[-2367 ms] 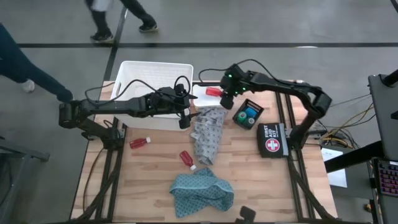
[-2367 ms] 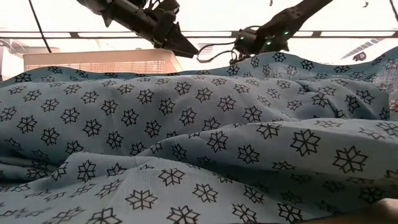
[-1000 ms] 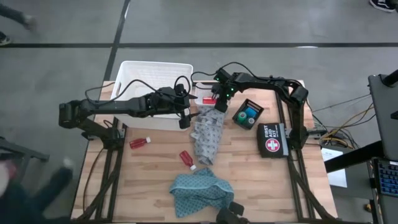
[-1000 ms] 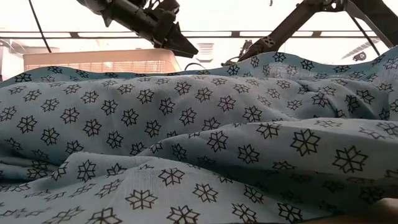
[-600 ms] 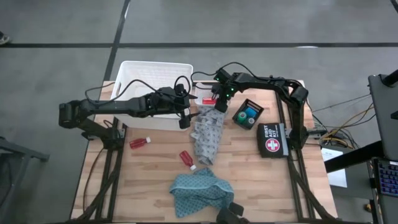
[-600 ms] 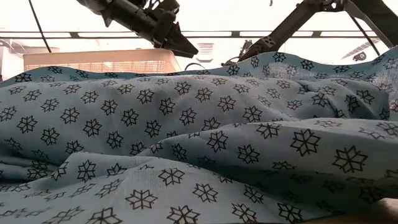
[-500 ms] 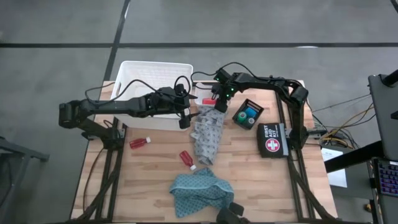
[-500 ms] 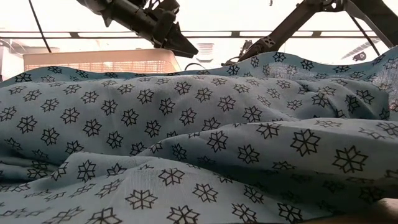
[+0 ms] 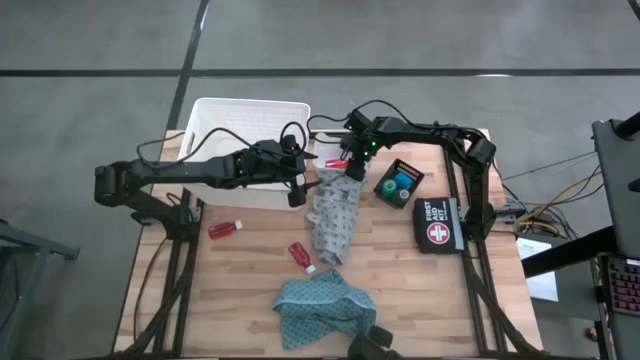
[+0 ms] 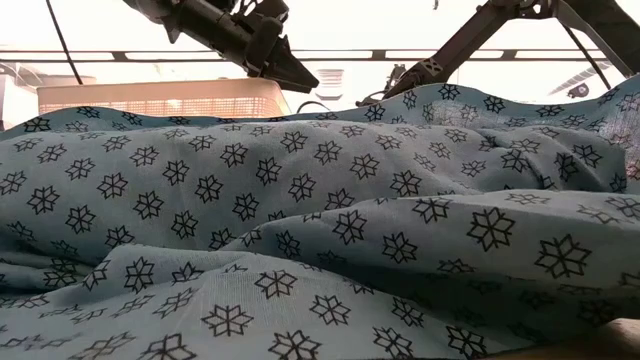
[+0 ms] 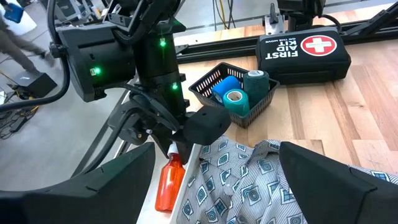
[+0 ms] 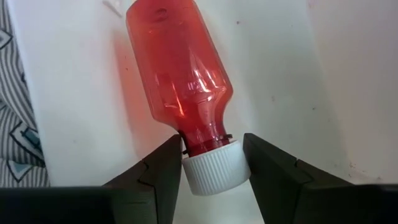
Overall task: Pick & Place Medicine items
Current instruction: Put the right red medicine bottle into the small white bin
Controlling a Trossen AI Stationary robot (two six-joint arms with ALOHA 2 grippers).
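Observation:
My right gripper (image 9: 347, 161) is shut on a red bottle with a white cap (image 12: 180, 74) over a white tray (image 12: 298, 74) at the table's far middle. The bottle also shows in the left wrist view (image 11: 168, 183). My left gripper (image 9: 297, 192) is open and empty above the grey patterned cloth (image 9: 335, 215), just left of the right gripper. Two more red bottles (image 9: 225, 229) (image 9: 301, 256) lie on their sides on the wood. The blue container (image 11: 225, 86) and the green container (image 11: 235, 99) sit in a small black basket (image 9: 400, 184). My right gripper pinches the bottle's white cap (image 12: 212, 169) between its two fingers (image 12: 163, 171), one on each side. The fingers come slanting down from the table's right, in line with the bottle. The red body reaches out beyond the fingertips over the white tray; whether it touches the tray I cannot tell.
A white slatted basket (image 9: 250, 130) stands at the far left. The black first-aid pouch (image 9: 438, 222) lies at the right. A teal patterned cloth (image 9: 325, 305) lies at the near edge and fills the low view (image 10: 320, 250). Bare wood shows at the near left.
In the last second nothing has visibly moved. Before that, my right gripper went a little toward the table's left and near edge over the white tray, and the red bottle went with it.

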